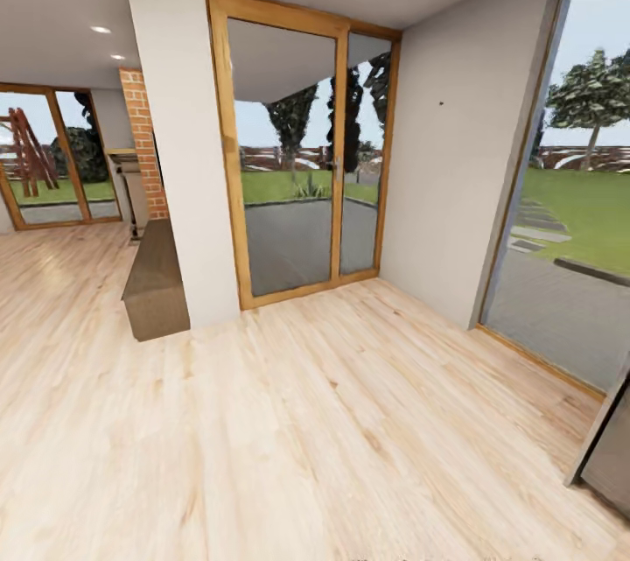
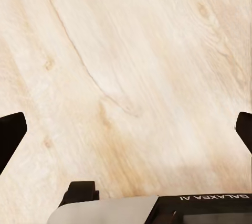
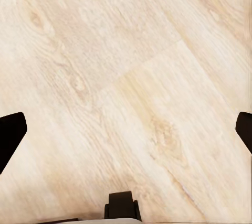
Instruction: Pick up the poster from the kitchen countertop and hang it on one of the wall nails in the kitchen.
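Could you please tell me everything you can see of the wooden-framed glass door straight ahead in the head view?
The glass door has a warm light-brown wooden frame around two tall panes, a wide one and a narrower one beside it, split by an upright post. It looks shut and reaches down to the pale wood floor. It sits recessed between a white pillar and a light-grey wall panel. Through the glass show a paved patio, grass, a fence and dark trees.
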